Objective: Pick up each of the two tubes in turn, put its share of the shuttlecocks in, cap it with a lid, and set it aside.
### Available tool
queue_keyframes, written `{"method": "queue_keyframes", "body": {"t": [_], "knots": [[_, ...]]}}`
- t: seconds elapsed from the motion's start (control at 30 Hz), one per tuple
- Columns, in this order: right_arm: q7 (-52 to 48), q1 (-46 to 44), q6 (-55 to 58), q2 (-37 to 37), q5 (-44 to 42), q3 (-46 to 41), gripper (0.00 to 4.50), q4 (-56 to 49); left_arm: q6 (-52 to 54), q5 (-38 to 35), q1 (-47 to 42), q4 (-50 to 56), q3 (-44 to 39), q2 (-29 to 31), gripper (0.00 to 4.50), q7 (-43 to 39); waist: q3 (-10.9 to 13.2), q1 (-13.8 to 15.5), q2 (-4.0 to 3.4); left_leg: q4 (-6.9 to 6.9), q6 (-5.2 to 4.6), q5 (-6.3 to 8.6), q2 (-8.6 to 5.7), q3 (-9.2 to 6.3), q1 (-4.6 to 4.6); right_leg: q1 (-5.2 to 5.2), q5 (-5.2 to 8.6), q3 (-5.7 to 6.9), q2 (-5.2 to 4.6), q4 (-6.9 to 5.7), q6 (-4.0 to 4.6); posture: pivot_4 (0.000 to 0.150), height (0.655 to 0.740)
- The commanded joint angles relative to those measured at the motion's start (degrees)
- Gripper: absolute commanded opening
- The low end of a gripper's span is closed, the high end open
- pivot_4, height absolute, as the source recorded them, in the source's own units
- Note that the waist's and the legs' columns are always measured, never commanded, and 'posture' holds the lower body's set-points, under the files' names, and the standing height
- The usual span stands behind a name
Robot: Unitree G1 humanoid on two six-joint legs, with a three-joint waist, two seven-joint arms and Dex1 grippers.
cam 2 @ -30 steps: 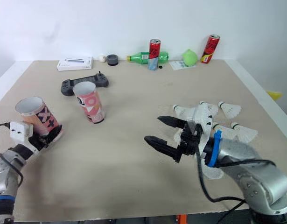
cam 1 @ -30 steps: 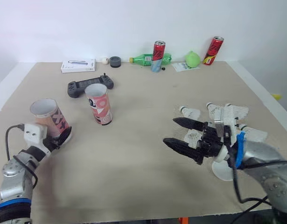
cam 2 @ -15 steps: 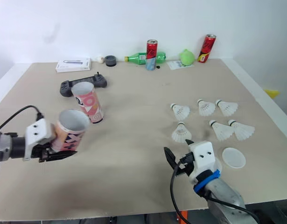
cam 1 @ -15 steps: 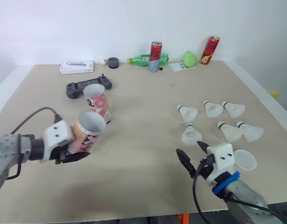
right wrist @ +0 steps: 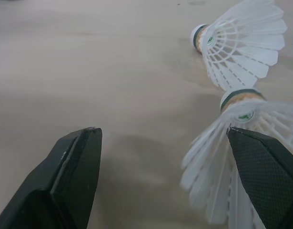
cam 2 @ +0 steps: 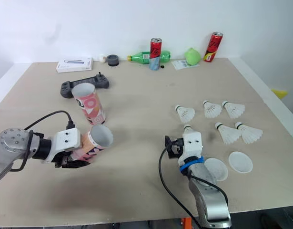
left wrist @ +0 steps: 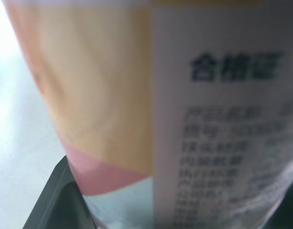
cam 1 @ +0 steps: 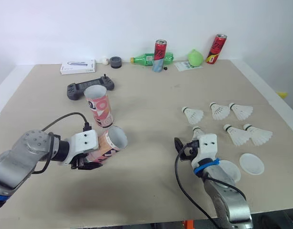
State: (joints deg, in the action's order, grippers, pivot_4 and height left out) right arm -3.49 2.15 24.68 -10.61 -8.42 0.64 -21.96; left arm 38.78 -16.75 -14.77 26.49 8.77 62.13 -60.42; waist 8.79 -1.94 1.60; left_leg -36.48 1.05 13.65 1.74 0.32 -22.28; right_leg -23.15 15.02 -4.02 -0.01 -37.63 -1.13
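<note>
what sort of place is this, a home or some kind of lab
Probably a robot test bench rather than a home: a plain beige table against a bare white wall, laid out with unrelated props such as shuttlecocks, drink cans and a game controller.

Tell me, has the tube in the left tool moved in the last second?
Yes. The held tube went from well left of the standing tube to just in front of it, now tipped sideways.

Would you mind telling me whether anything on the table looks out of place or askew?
The green bottle lies on its side at the far edge. The tube in the left gripper is tipped nearly sideways.
</note>
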Motion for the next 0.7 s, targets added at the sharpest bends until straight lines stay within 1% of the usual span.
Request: {"method": "queue_keyframes", "body": {"t": [0.03, 0.07, 0.1, 0.13, 0.17, 0.27, 0.3, 0.4, 0.5, 0.6, 0.67, 0.7], "knots": [[1.5, -0.2, -2.2, 0.9, 1.6, -1.4, 3.57, 0.2, -0.2, 1.1, -0.2, -0.3, 0.6, -0.5, 2.73, 0.2, 0.0, 0.0, 0.00, -0.01, -0.01, -0.01, 0.00, 0.01, 0.02, 0.00, -0.02, -0.02, 0.00, 0.00, -0.02, 0.150, 0.7400], [1.6, -0.1, -2.8, 1.0, 1.9, -1.7, 3.13, 0.3, -0.2, 1.1, -0.2, -0.4, 0.6, -0.7, 2.73, 0.2, 0.0, 0.0, 0.00, -0.02, -0.03, -0.03, -0.01, 0.02, 0.04, 0.00, -0.04, -0.04, -0.01, -0.01, -0.04, 0.150, 0.7400], [1.6, 0.0, -3.2, 1.0, 2.2, -1.9, 2.80, 0.4, -0.2, 1.2, -0.1, -0.4, 0.6, -0.9, 2.73, 0.2, 0.0, 0.0, 0.00, -0.02, -0.05, -0.04, -0.01, 0.03, 0.04, 0.00, -0.06, -0.06, -0.02, -0.01, -0.06, 0.150, 0.7400], [1.6, 0.2, -3.4, 1.2, 2.0, -2.4, 2.09, 0.3, -0.4, 1.4, -0.1, -0.4, 0.6, -0.9, 2.73, 0.1, 0.0, 0.0, 0.00, -0.03, -0.08, -0.07, -0.02, 0.03, 0.05, 0.01, -0.08, -0.07, -0.02, -0.01, -0.08, 0.150, 0.7400], [1.5, 0.3, -3.7, 1.2, 2.0, -2.7, 1.86, 0.2, -0.5, 1.6, 0.0, -0.4, 0.7, -0.9, 2.73, 0.1, 0.0, 0.0, 0.00, -0.04, -0.09, -0.08, -0.02, 0.03, 0.05, 0.01, -0.09, -0.07, -0.03, -0.02, -0.08, 0.150, 0.7400], [1.0, 0.6, -4.3, 1.1, 1.9, -3.5, 0.41, 0.1, -0.8, 2.0, -0.3, -0.6, 0.9, -1.6, 2.73, 0.0, 0.0, 0.0, -0.01, -0.04, -0.12, -0.11, -0.02, 0.04, 0.07, 0.00, -0.10, -0.07, -0.02, -0.08, -0.06, 0.150, 0.7400], [0.7, 0.9, -4.4, 1.1, 1.5, -3.8, 0.05, -0.4, -0.9, 2.1, -0.5, -0.7, 1.1, -1.9, 2.73, 0.1, 0.0, 0.1, -0.03, -0.04, -0.14, -0.12, -0.02, 0.04, 0.08, 0.00, -0.10, -0.07, -0.02, -0.10, -0.06, 0.150, 0.7400], [-2.2, 3.8, -5.1, 0.8, -1.3, -4.6, 0.02, -5.8, -0.8, 2.4, -1.3, -1.0, 1.6, -2.7, 2.73, -0.1, 0.0, 0.3, -0.05, -0.04, -0.20, -0.16, -0.08, 0.03, 0.07, 0.00, -0.09, -0.03, -0.06, -0.19, -0.05, 0.150, 0.7400], [-7.9, 9.2, -5.8, -2.0, -5.1, -5.1, 0.02, -13.2, -0.7, 2.9, -1.9, -1.4, 1.9, -3.2, 2.73, -0.5, 0.0, 0.6, -0.09, -0.06, -0.22, -0.17, -0.10, 0.01, 0.08, 0.00, -0.07, -0.03, -0.08, -0.26, -0.04, 0.150, 0.7400], [-16.5, 12.2, -5.2, -8.3, -10.7, -6.9, 0.02, -19.3, -0.6, 3.4, -2.7, -2.1, 2.5, -3.8, 2.73, -0.7, 0.0, 0.6, -0.11, -0.14, -0.23, -0.18, -0.11, 0.02, 0.11, 0.03, -0.08, -0.06, -0.12, -0.29, -0.10, 0.150, 0.7400], [-22.1, 10.4, -3.1, -13.9, -14.4, -8.0, 0.02, -21.2, -0.8, 3.7, -3.2, -2.8, 3.1, -4.3, 2.73, -1.0, 0.0, 0.6, -0.11, -0.21, -0.28, -0.21, -0.13, 0.08, 0.13, 0.04, -0.13, -0.10, -0.13, -0.31, -0.18, 0.150, 0.7400], [-24.3, 7.5, -2.0, -16.6, -16.5, -8.7, 0.02, -21.4, -1.0, 3.9, -3.6, -3.1, 3.5, -4.6, 2.73, -1.2, 0.0, 0.6, -0.10, -0.23, -0.32, -0.23, -0.14, 0.11, 0.16, 0.06, -0.14, -0.13, -0.13, -0.31, -0.18, 0.150, 0.7400]]}}
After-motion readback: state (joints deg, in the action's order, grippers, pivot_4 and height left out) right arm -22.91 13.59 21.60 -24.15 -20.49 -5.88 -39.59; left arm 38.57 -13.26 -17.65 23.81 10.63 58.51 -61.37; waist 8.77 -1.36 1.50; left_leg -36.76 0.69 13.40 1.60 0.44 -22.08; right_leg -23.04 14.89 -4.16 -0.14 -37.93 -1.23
